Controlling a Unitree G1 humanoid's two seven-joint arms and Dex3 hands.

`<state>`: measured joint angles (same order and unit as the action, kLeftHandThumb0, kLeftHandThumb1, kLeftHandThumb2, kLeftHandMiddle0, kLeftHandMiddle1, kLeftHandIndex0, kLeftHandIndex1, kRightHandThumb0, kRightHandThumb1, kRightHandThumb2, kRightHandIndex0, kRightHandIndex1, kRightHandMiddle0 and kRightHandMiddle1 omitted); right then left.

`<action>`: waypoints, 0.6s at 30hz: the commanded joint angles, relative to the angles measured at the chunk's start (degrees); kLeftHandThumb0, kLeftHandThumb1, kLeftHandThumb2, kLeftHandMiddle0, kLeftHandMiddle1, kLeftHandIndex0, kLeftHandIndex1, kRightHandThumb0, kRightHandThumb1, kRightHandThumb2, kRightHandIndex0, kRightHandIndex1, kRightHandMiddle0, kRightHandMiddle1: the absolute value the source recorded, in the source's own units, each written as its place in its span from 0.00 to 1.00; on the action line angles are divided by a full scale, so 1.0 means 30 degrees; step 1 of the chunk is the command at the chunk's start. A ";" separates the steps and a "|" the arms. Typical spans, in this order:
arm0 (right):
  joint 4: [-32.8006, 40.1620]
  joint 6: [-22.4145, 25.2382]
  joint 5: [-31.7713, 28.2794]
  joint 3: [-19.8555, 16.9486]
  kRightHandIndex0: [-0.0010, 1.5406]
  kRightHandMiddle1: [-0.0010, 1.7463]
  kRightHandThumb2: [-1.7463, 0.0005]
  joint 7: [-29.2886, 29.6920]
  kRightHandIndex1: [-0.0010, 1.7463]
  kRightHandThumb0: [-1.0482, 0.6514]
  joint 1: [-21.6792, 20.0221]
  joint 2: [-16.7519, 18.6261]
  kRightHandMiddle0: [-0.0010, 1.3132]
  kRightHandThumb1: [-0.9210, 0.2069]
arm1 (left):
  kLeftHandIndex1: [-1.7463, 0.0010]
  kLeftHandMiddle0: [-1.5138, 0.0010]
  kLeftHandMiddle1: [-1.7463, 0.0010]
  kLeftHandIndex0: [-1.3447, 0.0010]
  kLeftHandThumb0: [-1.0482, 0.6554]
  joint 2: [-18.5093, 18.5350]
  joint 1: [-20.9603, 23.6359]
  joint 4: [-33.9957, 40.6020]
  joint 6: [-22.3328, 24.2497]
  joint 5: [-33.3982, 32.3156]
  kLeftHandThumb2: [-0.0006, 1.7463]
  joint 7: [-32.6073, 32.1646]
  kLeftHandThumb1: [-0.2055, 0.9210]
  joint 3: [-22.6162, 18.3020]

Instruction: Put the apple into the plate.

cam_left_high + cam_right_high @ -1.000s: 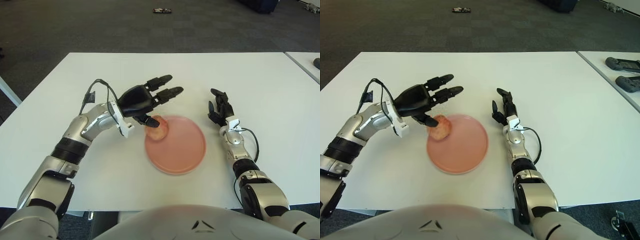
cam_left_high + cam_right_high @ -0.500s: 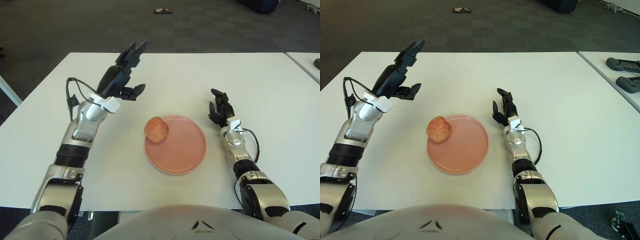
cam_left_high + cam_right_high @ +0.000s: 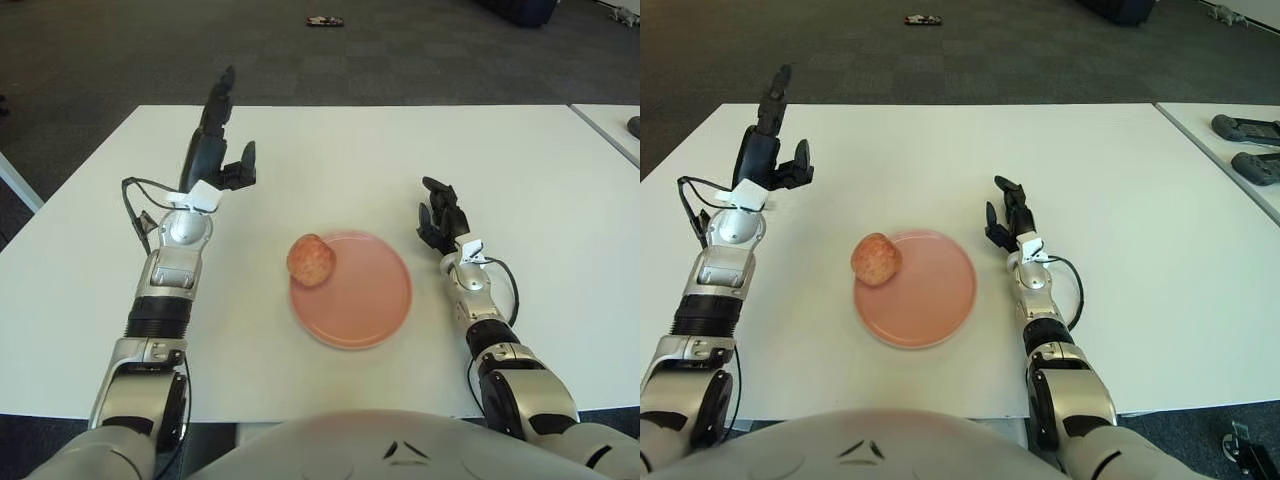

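Observation:
A red-yellow apple (image 3: 311,260) sits on the left rim of the pink plate (image 3: 362,296) on the white table. My left hand (image 3: 217,140) is raised over the table's left part, well to the upper left of the apple, fingers spread and empty. My right hand (image 3: 437,215) rests just right of the plate with its fingers loosely open, holding nothing.
The white table (image 3: 340,150) ends close to my body at the front edge. A second table with dark controllers (image 3: 1245,145) stands at the far right. A small dark object (image 3: 324,21) lies on the carpet beyond the table.
My left hand let go of the apple, pulled back to the left and turned its fingers upward. The apple stays on the plate's left rim. The right hand has not moved.

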<state>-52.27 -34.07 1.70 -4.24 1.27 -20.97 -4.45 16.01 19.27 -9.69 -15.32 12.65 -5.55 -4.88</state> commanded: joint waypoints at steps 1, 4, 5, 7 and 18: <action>-0.0363 0.1078 -0.0090 0.0053 0.19 0.35 0.58 -0.0119 0.02 0.18 0.0960 0.0245 0.00 0.00 | 0.97 1.00 1.00 1.00 0.05 -0.0559 -0.0073 0.0335 0.0610 -0.0326 0.61 -0.0855 1.00 -0.0592; -0.0067 0.1252 -0.0117 0.0048 0.19 0.35 0.57 -0.0177 0.02 0.18 0.1077 0.0213 0.00 0.00 | 0.96 1.00 1.00 1.00 0.05 -0.0908 -0.0423 0.0891 0.0832 -0.0497 0.61 -0.1231 1.00 -0.0858; 0.0055 0.1311 -0.0121 0.0053 0.19 0.35 0.57 -0.0189 0.02 0.18 0.1126 0.0210 0.00 0.00 | 0.95 1.00 1.00 1.00 0.06 -0.0990 -0.0522 0.1039 0.0882 -0.0538 0.61 -0.1290 1.00 -0.0926; 0.0270 0.1476 -0.0105 0.0071 0.20 0.35 0.57 -0.0165 0.02 0.17 0.1194 0.0216 0.00 0.00 | 0.94 1.00 1.00 1.00 0.06 -0.1272 -0.0902 0.1480 0.1148 -0.0797 0.61 -0.1370 1.00 -0.1105; 0.1203 0.1910 0.0011 0.0195 0.19 0.33 0.56 -0.0094 0.01 0.17 0.1582 0.0289 0.00 0.00 | 0.92 1.00 1.00 1.00 0.10 -0.2553 -0.2393 0.1795 0.2319 -0.1788 0.60 -0.1474 1.00 -0.1358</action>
<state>-47.53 -31.25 1.65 -4.07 1.28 -18.80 -4.13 9.50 13.74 -4.15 -9.52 7.63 -9.24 -8.89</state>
